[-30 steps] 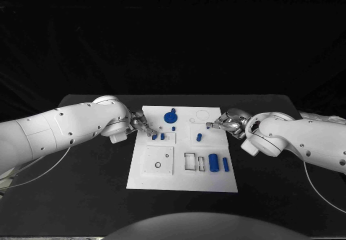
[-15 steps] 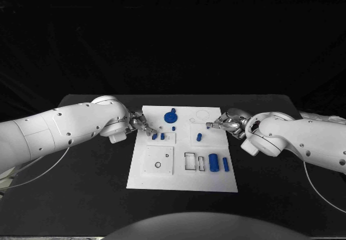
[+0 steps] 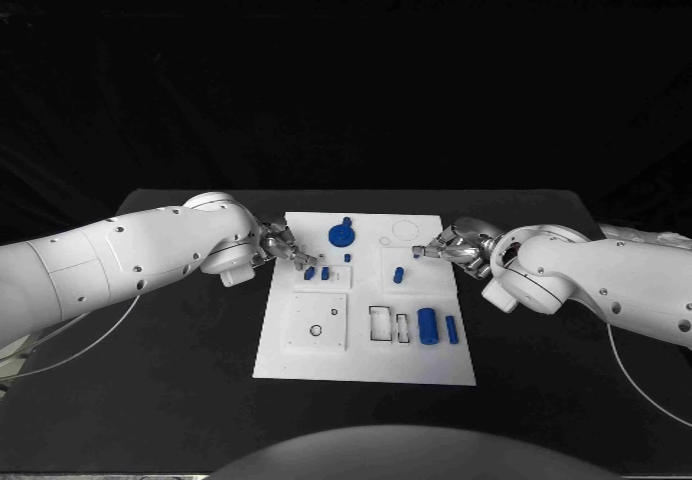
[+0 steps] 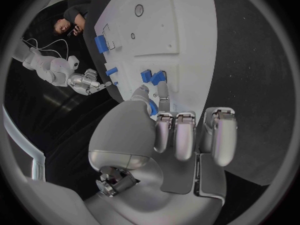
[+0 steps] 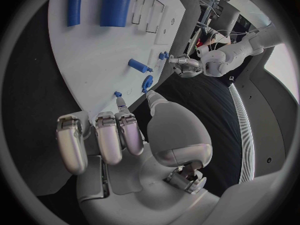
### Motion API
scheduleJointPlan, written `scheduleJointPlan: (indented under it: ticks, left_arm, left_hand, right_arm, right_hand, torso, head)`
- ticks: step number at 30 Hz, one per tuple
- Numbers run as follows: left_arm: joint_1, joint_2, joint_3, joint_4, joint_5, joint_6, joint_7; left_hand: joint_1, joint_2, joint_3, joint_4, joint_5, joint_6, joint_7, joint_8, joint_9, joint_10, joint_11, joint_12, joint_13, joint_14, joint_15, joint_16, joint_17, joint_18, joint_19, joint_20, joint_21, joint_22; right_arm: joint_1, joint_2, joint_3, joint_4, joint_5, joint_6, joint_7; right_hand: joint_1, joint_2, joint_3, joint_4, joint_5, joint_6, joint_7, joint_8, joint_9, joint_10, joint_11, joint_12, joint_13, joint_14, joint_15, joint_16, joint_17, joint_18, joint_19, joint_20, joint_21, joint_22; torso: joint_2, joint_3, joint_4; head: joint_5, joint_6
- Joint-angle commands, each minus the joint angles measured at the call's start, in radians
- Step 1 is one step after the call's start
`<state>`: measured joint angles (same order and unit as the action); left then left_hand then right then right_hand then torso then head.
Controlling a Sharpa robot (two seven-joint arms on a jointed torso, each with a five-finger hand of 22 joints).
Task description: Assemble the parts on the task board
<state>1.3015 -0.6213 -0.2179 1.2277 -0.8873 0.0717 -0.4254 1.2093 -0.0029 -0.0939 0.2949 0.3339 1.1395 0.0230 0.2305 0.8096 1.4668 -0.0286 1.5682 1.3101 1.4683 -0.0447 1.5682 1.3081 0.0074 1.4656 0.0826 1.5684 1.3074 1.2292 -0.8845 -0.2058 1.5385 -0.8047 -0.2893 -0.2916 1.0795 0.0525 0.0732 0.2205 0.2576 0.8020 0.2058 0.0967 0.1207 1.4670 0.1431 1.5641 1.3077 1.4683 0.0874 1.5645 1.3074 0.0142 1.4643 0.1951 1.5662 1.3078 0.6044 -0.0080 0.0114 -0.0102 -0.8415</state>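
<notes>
At the middle of the black surface (image 3: 173, 400) lies the white task board (image 3: 368, 350), a tall plate with both arms reaching to its far half from either side. Left hand (image 3: 283, 249) rests at the board's left edge, its fingertips (image 4: 159, 91) above a small blue part (image 3: 309, 272) that stands beside a second blue part (image 3: 326, 272). Right hand (image 3: 450, 247) sits at the board's right edge, a finger above a tiny blue part (image 5: 117, 94) at the board's far right corner. Between the hands stand a round blue knob (image 3: 340, 235) and a short blue peg (image 3: 398, 273). Nearer the robot lie a thick blue cylinder (image 3: 427, 325), a thinner blue rod (image 3: 451, 329), two outlined slots (image 3: 379, 322) and a square panel (image 3: 319, 321).
</notes>
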Motion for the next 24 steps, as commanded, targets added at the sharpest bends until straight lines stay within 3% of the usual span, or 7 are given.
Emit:
scheduleJointPlan:
  ticks: [1, 24]
  left_arm:
    - [0.000, 0.005, 0.001, 0.001, 0.000, 0.000, 0.012]
    - [0.000, 0.024, 0.001, -0.014, -0.007, 0.047, -0.030]
  left_hand:
    - [-0.008, 0.001, -0.009, 0.000, -0.004, -0.002, 0.003, 0.003, -0.001, 0.104, 0.001, 0.003, 0.261, 0.102, -0.006, 0.003, 0.263, -0.007, 0.105, -0.007, 0.002, 0.263]
    - [0.015, -0.002, -0.007, -0.004, -0.011, -0.003, -0.002, 0.004, 0.000, 0.104, -0.003, 0.003, 0.261, 0.102, -0.007, 0.003, 0.263, -0.007, 0.105, -0.008, 0.002, 0.263]
  right_arm:
    - [-0.001, 0.001, 0.000, 0.000, -0.015, 0.014, 0.006]
    - [-0.001, 0.001, 0.000, 0.002, -0.015, 0.015, 0.008]
  right_hand:
    - [0.002, 0.008, -0.006, 0.002, 0.005, -0.006, 0.015, 0.004, 0.001, 0.104, 0.009, 0.007, 0.263, 0.103, 0.008, 0.006, 0.263, -0.014, 0.106, 0.008, 0.005, 0.263]
    - [0.002, 0.008, -0.006, 0.002, 0.005, -0.006, 0.015, 0.004, 0.001, 0.104, 0.009, 0.007, 0.263, 0.103, 0.008, 0.006, 0.263, -0.014, 0.106, 0.008, 0.005, 0.263]
  torso:
    - [0.000, 0.0004, -0.0005]
    - [0.000, 0.0005, 0.0000]
  head:
    - [0.000, 0.000]
    - [0.000, 0.001]
